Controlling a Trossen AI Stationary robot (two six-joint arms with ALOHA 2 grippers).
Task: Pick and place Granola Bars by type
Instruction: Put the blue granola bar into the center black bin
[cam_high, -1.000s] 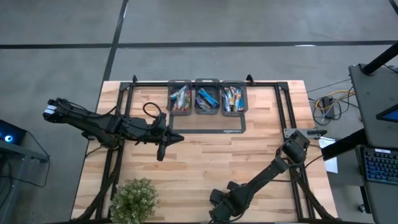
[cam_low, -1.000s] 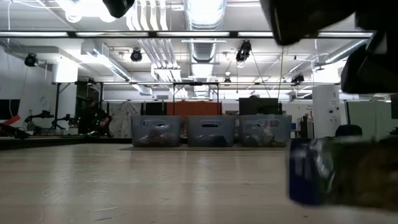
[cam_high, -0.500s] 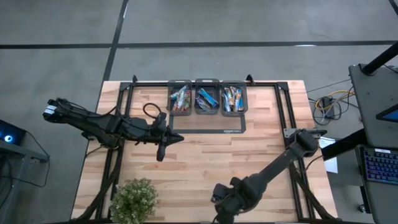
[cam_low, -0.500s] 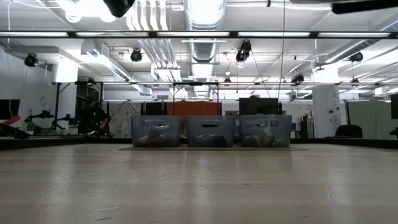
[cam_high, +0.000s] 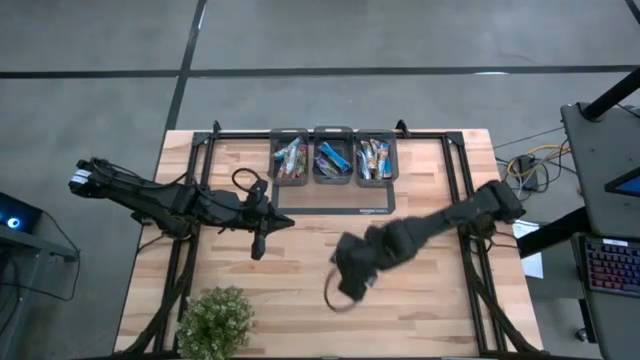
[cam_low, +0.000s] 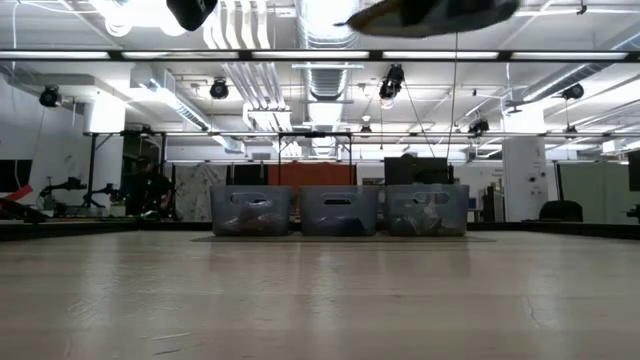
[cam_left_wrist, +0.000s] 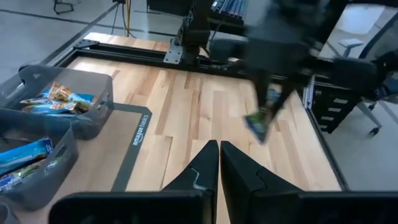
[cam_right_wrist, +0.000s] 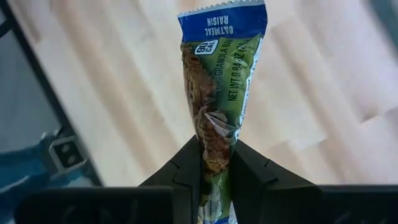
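Gripping a granola bar (cam_right_wrist: 219, 93) between its two fingers (cam_right_wrist: 252, 174), the right gripper (cam_high: 350, 283) is positioned above the middle of the wooden table (cam_high: 300, 250), clear of the surface. The bar carries a blue band printed "OATMEAL RAISIN" at its free end and a green body; the fingers pinch it near its lower end, and the rest projects forward beyond the fingertips. From the left wrist camera, the same bar (cam_left_wrist: 261, 118) appears hanging below the blurred right arm, over the bare boards. The left gripper (cam_high: 262, 226) is held over the left-centre of the table with its fingers (cam_left_wrist: 208, 165) closed together on nothing, pointing across the table toward the right arm. Three grey bins (cam_high: 334, 157) stand side by side along the far edge of the table, at the edge of a dark mat (cam_high: 340, 210); each bin contains several wrapped bars, with mostly blue wrappers in the middle bin and multicoloured wrappers in the two outer bins. A leafy green plant (cam_high: 215, 318) stands at the near-left corner of the table, well apart from both grippers.
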